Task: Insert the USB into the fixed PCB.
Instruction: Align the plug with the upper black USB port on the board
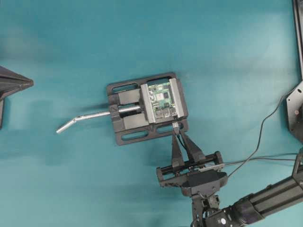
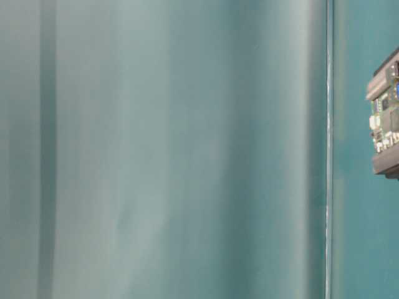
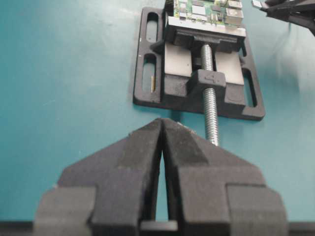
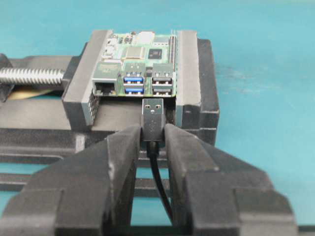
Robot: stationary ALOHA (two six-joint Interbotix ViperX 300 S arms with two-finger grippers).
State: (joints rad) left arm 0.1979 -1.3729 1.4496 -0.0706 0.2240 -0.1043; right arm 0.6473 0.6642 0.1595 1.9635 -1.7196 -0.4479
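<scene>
The green PCB (image 1: 161, 100) is clamped between the grey jaws of a black vise (image 1: 128, 124). It also shows in the right wrist view (image 4: 138, 54), the left wrist view (image 3: 206, 10) and at the right edge of the table-level view (image 2: 386, 115). My right gripper (image 1: 179, 136) (image 4: 153, 135) is shut on the USB (image 4: 153, 117), whose metal tip points at the board's port blocks (image 4: 162, 84) from just short of them and slightly below. Its black cable (image 4: 160, 182) runs back between the fingers. My left gripper (image 3: 161, 122) is shut and empty, well away at the left (image 1: 29, 83).
The vise's silver screw handle (image 1: 90, 116) sticks out to the left over the teal table, and its threaded rod (image 3: 210, 113) points toward my left gripper. Black arm wires (image 1: 265, 127) trail at the right. A black frame post (image 1: 298, 33) stands at the right edge.
</scene>
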